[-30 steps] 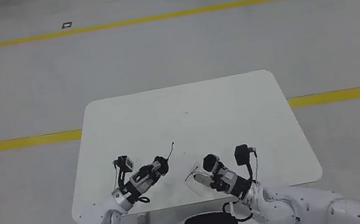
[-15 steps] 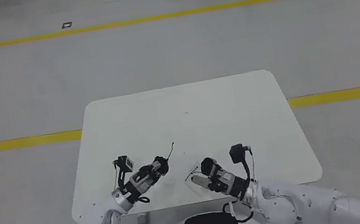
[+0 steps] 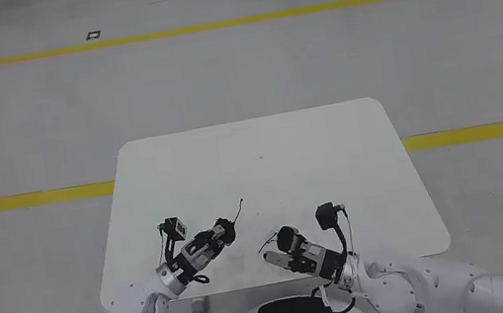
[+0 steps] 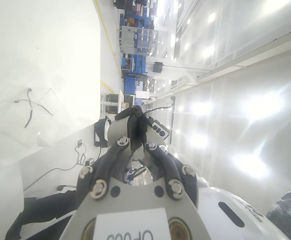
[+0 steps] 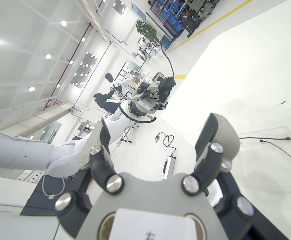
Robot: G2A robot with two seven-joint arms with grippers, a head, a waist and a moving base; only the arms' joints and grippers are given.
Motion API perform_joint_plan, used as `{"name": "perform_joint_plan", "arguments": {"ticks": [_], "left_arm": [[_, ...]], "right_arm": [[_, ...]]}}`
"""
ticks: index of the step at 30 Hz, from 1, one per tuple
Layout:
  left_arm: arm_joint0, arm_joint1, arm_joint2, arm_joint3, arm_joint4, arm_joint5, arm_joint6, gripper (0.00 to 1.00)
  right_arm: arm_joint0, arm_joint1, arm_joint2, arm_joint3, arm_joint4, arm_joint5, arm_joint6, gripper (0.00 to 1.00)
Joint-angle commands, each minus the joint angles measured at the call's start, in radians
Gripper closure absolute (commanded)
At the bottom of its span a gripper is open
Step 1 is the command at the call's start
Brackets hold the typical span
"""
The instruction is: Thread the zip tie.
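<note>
My left gripper (image 3: 225,228) was clamped tight on a black zip tie (image 3: 238,210), held above the near part of the white counter (image 3: 261,155). The tie's free length rose out of the closed fingertips and curved up and away from the counter, with nothing touching its far end. From my left wrist camera the dark pads were pressed together around the tie with no gap between them.

My right gripper (image 5: 157,127) was spread wide and held nothing. Its two ribbed pads stood well apart, and the counter showed between them. It hung over the near edge of the counter, beside my left gripper but not touching it. From the right wrist camera, the left gripper and the arching tie were farther off, and the tie was well clear of my open fingers.

A clear plastic tray (image 4: 54,95) sat on the counter between the two grippers, nearer the right one. A few spare zip ties (image 4: 30,106) lay loose and crossed over one another inside it. I could not tell whether my right fingers touched the tray wall or only hung close to it.
</note>
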Motion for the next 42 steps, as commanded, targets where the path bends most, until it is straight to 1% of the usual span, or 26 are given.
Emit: {"name": "perform_joint_plan", "arguments": {"ticks": [1, 14, 16, 18, 20, 24, 27, 31, 33, 37, 42], "left_arm": [[0.0, 0.0, 0.0, 0.0, 0.0, 0.0, 0.0, 1.0], [0.0, 0.0, 0.0, 0.0, 0.0, 0.0, 0.0, 1.0], [-0.005, -0.001, 0.012, -0.004, -0.011, 0.01, 0.009, 1.0], [-0.01, 0.0, 0.02, -0.007, -0.026, 0.012, 0.009, 1.0], [-0.012, 0.001, 0.026, -0.007, -0.058, 0.015, -0.001, 1.0], [-0.014, 0.004, 0.033, -0.004, -0.108, 0.018, -0.03, 1.0], [-0.016, 0.007, 0.034, 0.001, -0.124, 0.018, -0.038, 1.0], [-0.014, 0.012, 0.028, 0.002, -0.156, 0.02, -0.048, 1.0], [-0.013, 0.014, 0.026, 0.002, -0.176, 0.024, -0.056, 1.0], [-0.014, 0.018, 0.026, 0.003, -0.196, 0.027, -0.064, 1.0], [-0.017, 0.022, 0.03, 0.005, -0.207, 0.028, -0.063, 1.0]], "right_arm": [[0.003, 0.002, 0.001, 0.013, 0.024, 0.0, 0.004, 0.0], [0.004, 0.002, 0.003, 0.019, 0.029, 0.002, 0.0, 0.0], [-0.004, 0.002, 0.022, 0.022, 0.04, 0.0, 0.01, 0.0], [-0.009, 0.01, 0.046, 0.004, 0.056, 0.0, 0.041, 0.0], [-0.014, 0.021, 0.067, -0.036, 0.1, 0.0, 0.09, 0.0], [-0.032, 0.056, 0.132, -0.074, 0.159, 0.0, 0.209, 0.0], [-0.055, 0.073, 0.181, -0.098, 0.22, 0.0, 0.302, 0.0], [-0.095, 0.083, 0.257, -0.116, 0.299, 0.0, 0.409, 0.0], [-0.116, 0.082, 0.295, -0.118, 0.338, 0.0, 0.467, 0.0], [-0.166, 0.067, 0.38, -0.101, 0.41, 0.0, 0.588, 0.0], [-0.234, 0.029, 0.489, -0.073, 0.47, 0.0, 0.733, 0.0]]}}
